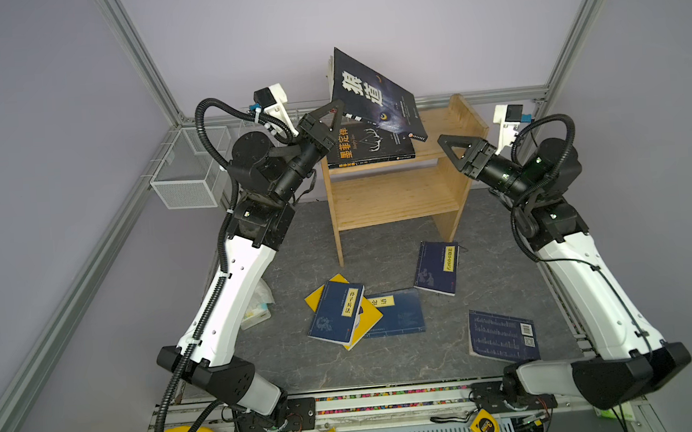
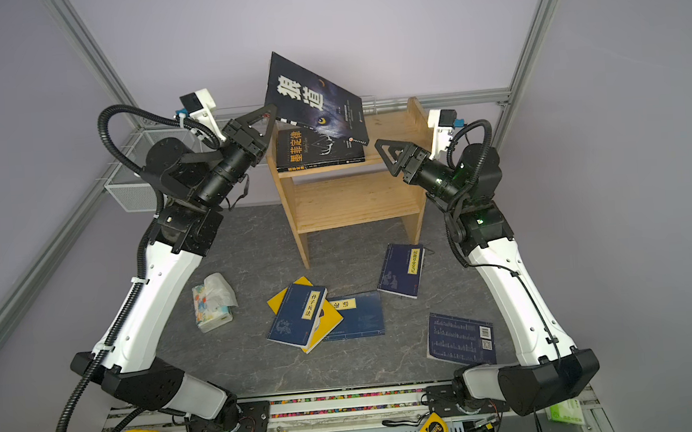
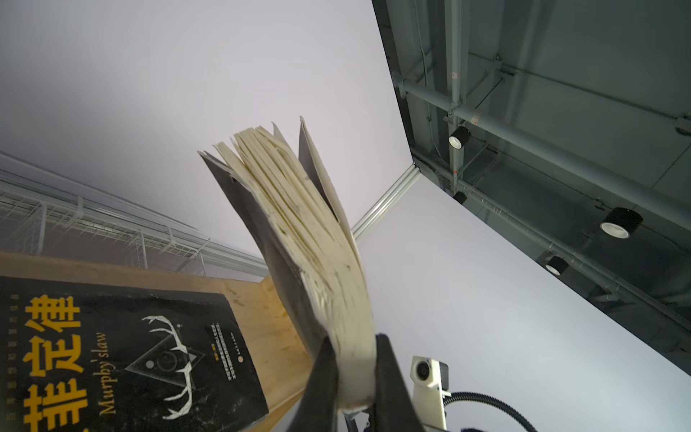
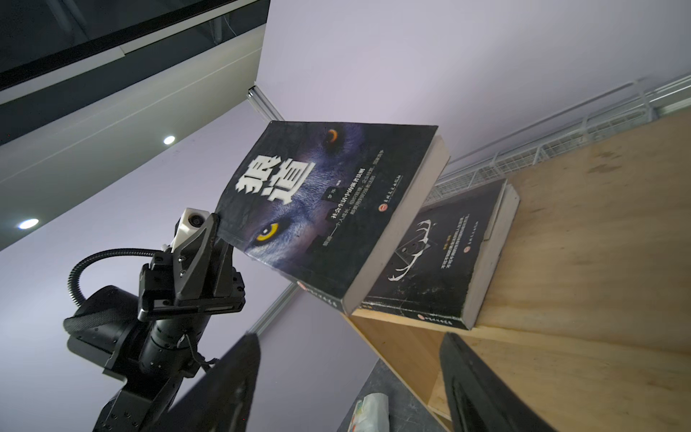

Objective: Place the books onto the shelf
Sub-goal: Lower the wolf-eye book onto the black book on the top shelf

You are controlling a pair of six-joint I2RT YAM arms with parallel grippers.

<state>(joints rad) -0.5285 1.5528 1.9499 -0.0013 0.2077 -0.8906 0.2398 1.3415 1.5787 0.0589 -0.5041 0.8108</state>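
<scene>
Top views: left gripper [image 1: 337, 106] is clamping one corner of the black wolf-cover book [image 1: 373, 94], holding it tilted above the pine shelf [image 1: 397, 199]. Its low edge looks to be hanging in the air above the Murphy's law book [image 1: 368, 146], which is lying flat on the top tier. Right gripper [image 1: 445, 141] is hanging just beside the shelf's right panel, jaws apart, carrying nothing. Four navy books [image 1: 435, 267] and a yellow book [image 1: 370, 319] are lying on the grey marbled mat [image 1: 295, 354] in front of the shelf. Left wrist: fingers [image 3: 324, 374] are pinching the page block, with pages fanning and bending above the grip, so I'm reading it as a soft hold. Right wrist: fingers [image 4: 233, 374] are standing wide, nothing between them. For this step I'd be lowering the held corner slowly, releasing only once it's flat. Letting go while it's tilted risks it sliding off the front. Room: lilac walls, aluminium frame, white wire basket [image 1: 185, 174] behind the left arm, tissue pack [image 2: 213, 303] on the mat.
</scene>
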